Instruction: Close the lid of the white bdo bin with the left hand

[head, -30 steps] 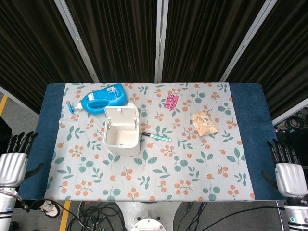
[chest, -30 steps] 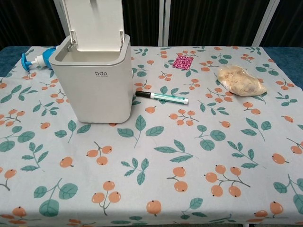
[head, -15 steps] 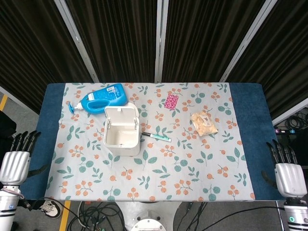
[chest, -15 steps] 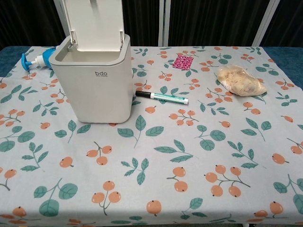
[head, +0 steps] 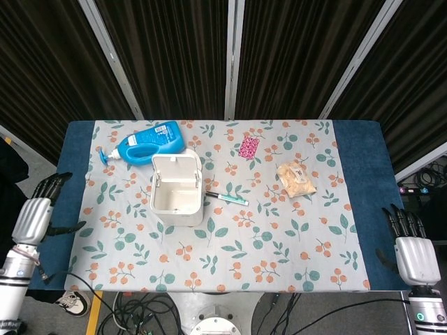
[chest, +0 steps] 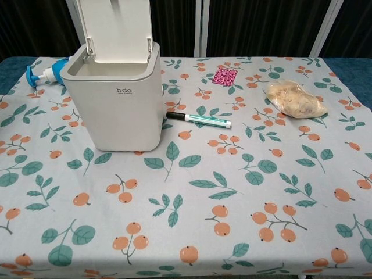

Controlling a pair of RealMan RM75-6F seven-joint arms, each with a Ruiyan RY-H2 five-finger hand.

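The white bdo bin stands left of the table's middle, and its lid is raised upright at the back edge. My left hand hovers off the table's left edge, well left of the bin, fingers apart and empty. My right hand hangs beyond the right front corner, also empty with fingers extended. Neither hand shows in the chest view.
A blue pump bottle lies behind the bin. A teal pen lies just right of it. A pink packet and a bag of beige snacks sit further right on the floral tablecloth.
My left hand has risen and moved forward and inward along the table's left edge. The right hand shifted slightly. The bin and lid have not moved.
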